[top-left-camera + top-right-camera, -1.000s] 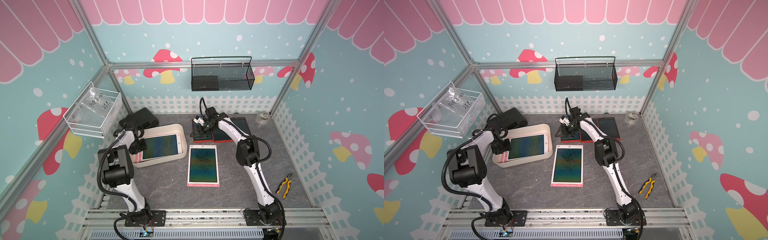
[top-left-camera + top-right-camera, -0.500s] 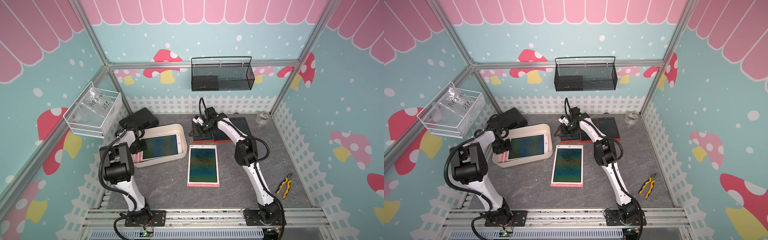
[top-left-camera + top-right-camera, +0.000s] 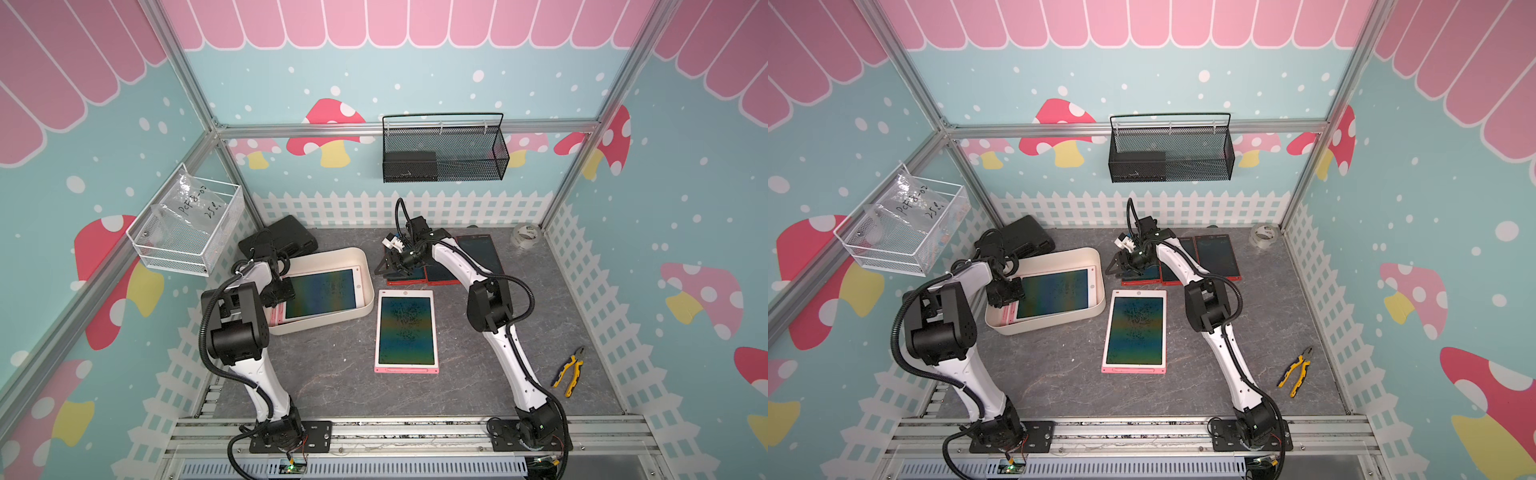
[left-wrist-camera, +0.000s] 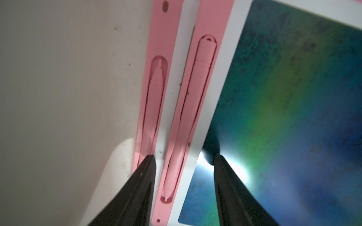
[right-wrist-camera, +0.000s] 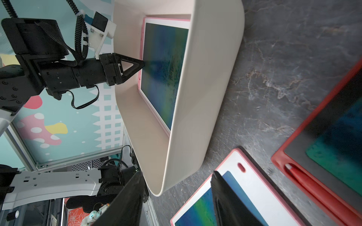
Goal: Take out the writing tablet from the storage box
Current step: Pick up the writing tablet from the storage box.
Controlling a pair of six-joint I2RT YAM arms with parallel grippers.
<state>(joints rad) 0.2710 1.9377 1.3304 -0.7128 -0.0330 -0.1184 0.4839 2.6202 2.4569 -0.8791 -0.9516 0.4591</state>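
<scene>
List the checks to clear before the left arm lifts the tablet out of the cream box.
1. Left tool inside the storage box, at the top tablet's stylus edge: ok.
2. Left tool open: ok.
3. Hold on the top tablet: not ok, nothing gripped yet.
4. Lower tablet will stay behind: cannot tell.
5. Right tool away from the box, open and empty: ok.

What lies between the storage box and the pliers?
Between storage box and pliers: a pink tablet on the table, then the right arm, in both top views.
</scene>
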